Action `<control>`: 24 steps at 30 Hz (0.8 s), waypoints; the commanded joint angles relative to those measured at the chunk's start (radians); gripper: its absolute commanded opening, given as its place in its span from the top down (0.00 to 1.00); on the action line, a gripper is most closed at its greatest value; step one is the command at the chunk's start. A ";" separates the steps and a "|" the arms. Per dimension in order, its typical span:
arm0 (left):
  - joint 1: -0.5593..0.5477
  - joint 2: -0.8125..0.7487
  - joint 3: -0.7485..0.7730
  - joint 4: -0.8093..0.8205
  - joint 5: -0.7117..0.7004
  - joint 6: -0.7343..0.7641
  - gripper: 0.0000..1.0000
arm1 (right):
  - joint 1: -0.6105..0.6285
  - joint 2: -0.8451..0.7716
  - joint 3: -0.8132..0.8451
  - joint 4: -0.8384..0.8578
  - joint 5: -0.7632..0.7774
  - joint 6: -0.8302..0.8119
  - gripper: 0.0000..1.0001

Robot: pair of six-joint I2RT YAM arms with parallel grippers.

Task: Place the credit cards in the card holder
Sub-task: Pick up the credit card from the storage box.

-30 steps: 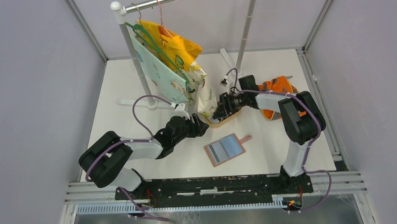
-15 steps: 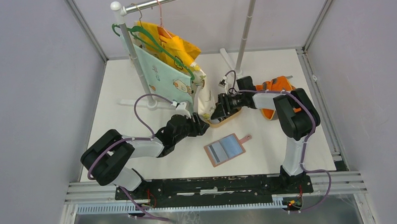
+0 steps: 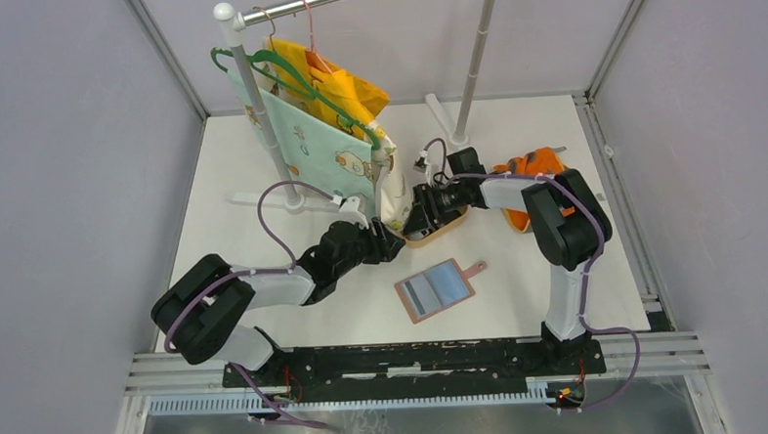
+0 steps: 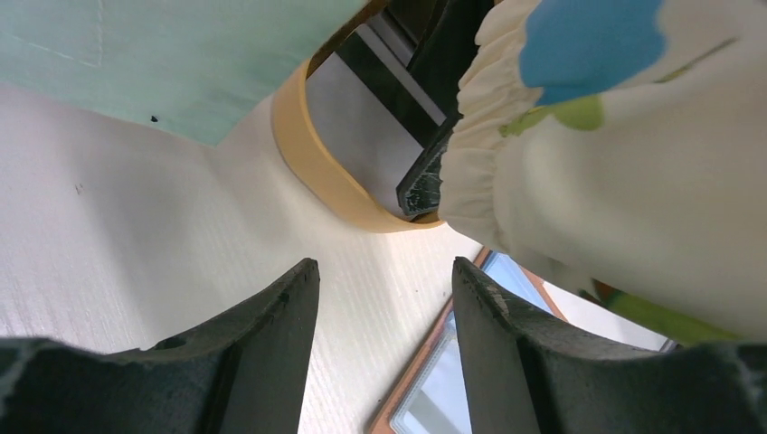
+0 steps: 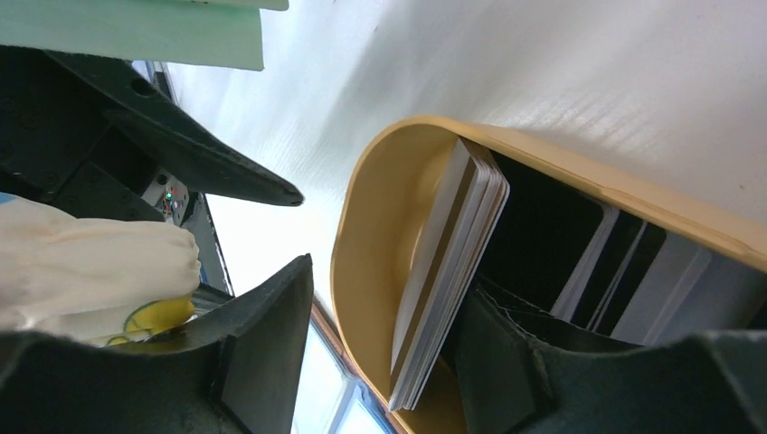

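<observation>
Top external: the reddish-brown card holder [image 3: 436,290] lies open, grey-blue inside, just nearer me than the dish [image 3: 437,229]. My left claw [image 3: 393,244] and right claw [image 3: 421,218] meet at that dish.

Left wrist: my left claw is spread and empty, facing the dish.

Right wrist: pale, striped credit cards [image 5: 448,271] stand on edge inside the dish, between my right claw's spread fingers [image 5: 262,353].

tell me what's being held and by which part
Nothing is gripped. The right gripper has fingers open astride the dish rim and a tilted stack of credit cards; left gripper open, empty.
</observation>
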 commanded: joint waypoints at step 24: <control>0.005 -0.160 -0.019 -0.083 -0.037 0.068 0.37 | -0.121 -0.062 -0.008 0.060 -0.100 0.043 0.58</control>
